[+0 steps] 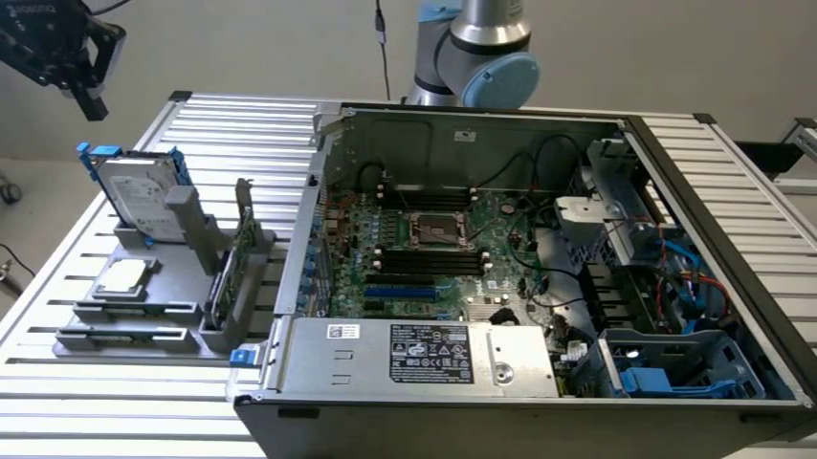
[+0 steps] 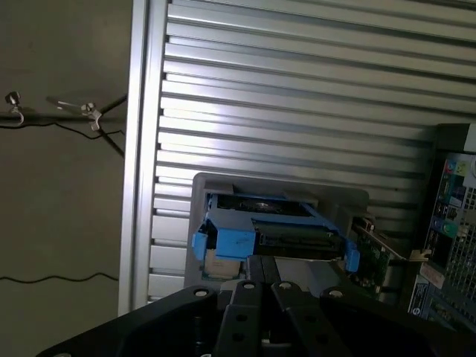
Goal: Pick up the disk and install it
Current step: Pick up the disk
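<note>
The open black computer case (image 1: pixel 511 287) lies on its side on the ribbed aluminium table (image 1: pixel 115 402), circuit boards and cables showing. Everything that matters sits outside it, off its wall on the exterior view's left.

There, a grey plastic holder (image 1: pixel 172 311) carries the parts. The disk (image 1: pixel 134 196) stands on end in it: a flat silver-grey metal hard drive with a pale label and bright blue plastic side rails. Its long axis runs up and down, leaning back a little, and its narrow top end is free. A thin green circuit card (image 1: pixel 236 258) stands upright in the same holder, between the disk and the case. A small square silver chip (image 1: pixel 121 277) lies flat on the holder below the disk.

The black claw (image 1: pixel 90 100) hangs in the air farther from the case than the disk and well above it. Its fingers are drawn together with nothing between them — it grips nothing and touches nothing.

In the wrist view the claw (image 2: pixel 264 268) points down toward the holder, and the disk (image 2: pixel 290 234) appears end-on just past the fingertips. The disk's top end reads as a narrow strip, with a blue rail at each end. That strip runs along the line the fingers close on, so the claw as turned now would meet the blue-railed ends, not the two broad faces.

As I judge it, the disk lies below the claw and a little toward the case — not yet picked up, with the installing undone.
</note>
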